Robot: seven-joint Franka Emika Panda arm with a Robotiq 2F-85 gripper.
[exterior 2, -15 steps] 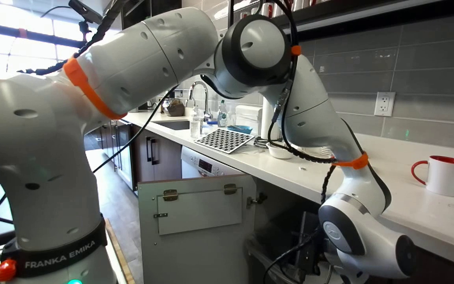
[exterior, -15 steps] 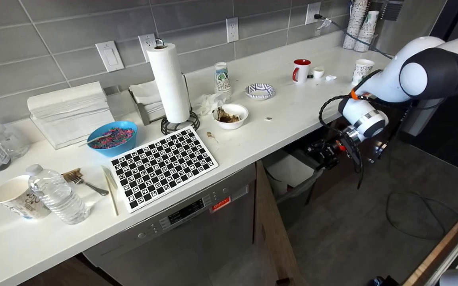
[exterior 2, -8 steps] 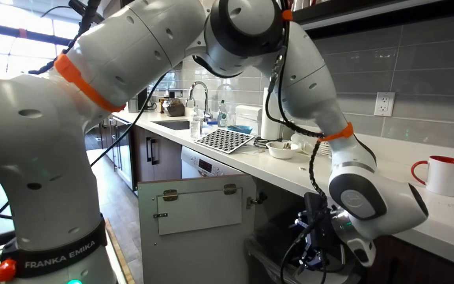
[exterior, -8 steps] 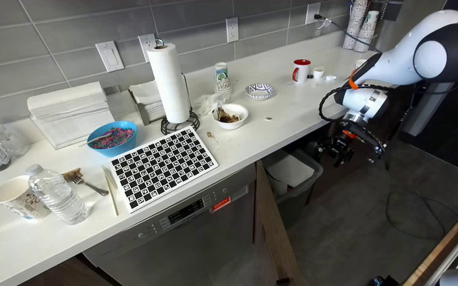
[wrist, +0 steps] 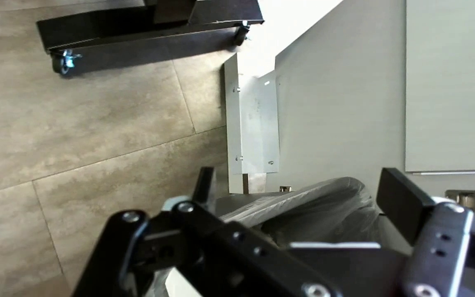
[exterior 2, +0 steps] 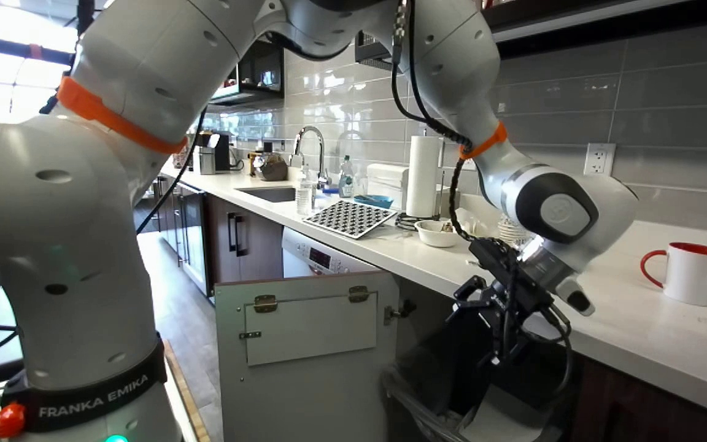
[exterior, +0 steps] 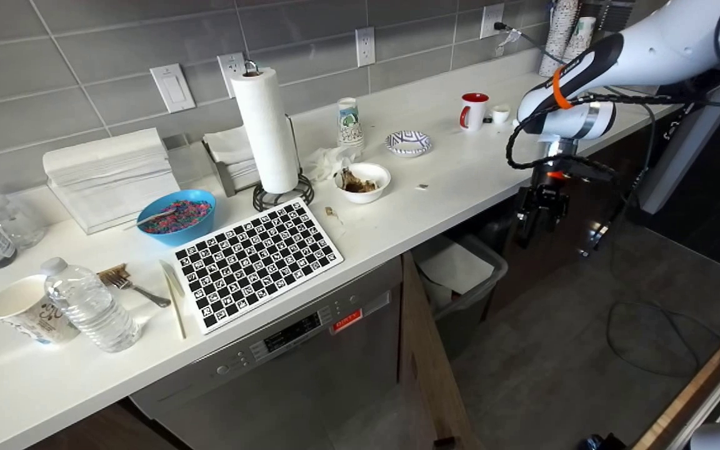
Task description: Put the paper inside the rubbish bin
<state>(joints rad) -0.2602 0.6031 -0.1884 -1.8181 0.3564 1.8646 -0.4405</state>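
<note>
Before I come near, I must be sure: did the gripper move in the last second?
Yes. In an exterior view, judged against the unmoved rubbish bin, the gripper has moved up and to the picture's right.

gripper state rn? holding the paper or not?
Gripper: open, jaws wide apart, holding nothing; the paper lies in the rubbish bin.

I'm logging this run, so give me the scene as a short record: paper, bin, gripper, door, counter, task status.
paper: lying inside the bin
bin: lined, beside the door
gripper: open, empty, apart from the paper
door: open
counter: blue bowl, towel roll, water bottle, mug, among others
task status: looks done
</note>
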